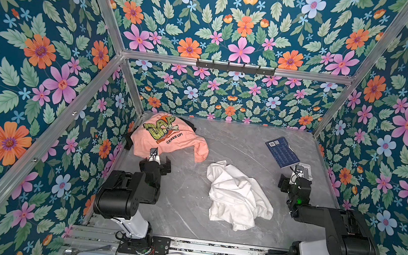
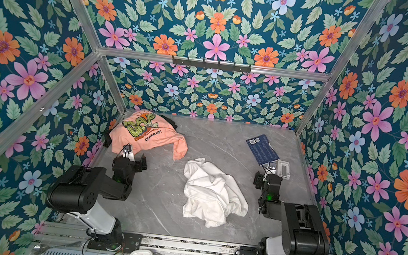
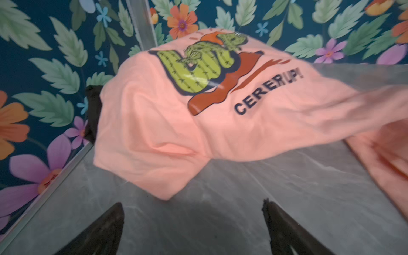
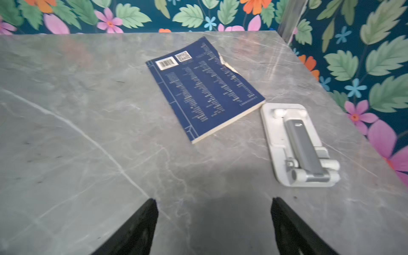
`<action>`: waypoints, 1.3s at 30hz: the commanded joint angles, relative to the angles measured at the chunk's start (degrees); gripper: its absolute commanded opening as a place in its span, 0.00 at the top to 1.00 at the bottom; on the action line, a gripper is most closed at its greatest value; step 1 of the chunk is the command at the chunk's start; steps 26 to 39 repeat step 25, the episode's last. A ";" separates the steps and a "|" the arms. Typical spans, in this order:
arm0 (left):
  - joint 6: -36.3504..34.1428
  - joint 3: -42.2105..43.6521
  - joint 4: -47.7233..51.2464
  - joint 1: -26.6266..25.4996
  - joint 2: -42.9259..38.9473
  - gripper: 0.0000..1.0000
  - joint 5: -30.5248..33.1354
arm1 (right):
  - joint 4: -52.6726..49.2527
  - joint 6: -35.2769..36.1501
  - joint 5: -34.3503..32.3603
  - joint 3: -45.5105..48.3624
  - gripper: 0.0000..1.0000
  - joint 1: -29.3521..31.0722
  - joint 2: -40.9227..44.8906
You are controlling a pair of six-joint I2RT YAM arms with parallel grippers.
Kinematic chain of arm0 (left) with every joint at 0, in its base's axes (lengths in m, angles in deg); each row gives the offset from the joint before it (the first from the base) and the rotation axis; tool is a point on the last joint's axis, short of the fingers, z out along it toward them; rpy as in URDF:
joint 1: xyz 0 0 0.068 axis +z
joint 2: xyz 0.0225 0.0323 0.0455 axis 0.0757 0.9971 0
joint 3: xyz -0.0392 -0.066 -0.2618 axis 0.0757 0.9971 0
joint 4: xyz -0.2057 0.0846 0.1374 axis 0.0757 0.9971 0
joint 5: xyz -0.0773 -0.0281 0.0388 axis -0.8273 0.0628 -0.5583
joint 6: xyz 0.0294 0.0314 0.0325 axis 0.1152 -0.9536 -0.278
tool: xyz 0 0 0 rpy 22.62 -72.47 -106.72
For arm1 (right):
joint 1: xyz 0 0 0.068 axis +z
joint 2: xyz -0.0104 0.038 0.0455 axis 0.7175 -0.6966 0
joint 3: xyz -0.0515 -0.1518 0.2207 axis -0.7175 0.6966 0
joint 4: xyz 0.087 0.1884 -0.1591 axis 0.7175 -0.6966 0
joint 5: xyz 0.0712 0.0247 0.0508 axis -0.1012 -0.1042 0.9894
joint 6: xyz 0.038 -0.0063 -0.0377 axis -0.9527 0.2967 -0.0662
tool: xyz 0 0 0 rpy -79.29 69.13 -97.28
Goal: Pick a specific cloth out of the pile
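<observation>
Now the white cloth lies crumpled by itself mid-table on the grey table, well apart from the pile — a peach T-shirt draped over a black garment in the far left corner. The left gripper and right gripper both stand spread wide — holding nothing.

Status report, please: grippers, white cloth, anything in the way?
Left gripper open, empty, facing pile. Right gripper open, empty. White cloth lies alone, apart from pile. Nothing on it.
</observation>
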 commanded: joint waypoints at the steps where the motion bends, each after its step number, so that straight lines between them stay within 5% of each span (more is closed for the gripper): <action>1: 0.85 -0.04 -5.85 0.12 0.01 0.00 -2.35 | -1.14 -2.10 4.79 -1.38 0.01 -0.78 1.23; 39: 0.61 -1.12 -4.21 1.02 0.33 0.00 -6.74 | 0.44 -1.97 5.20 -1.21 0.01 -0.91 0.52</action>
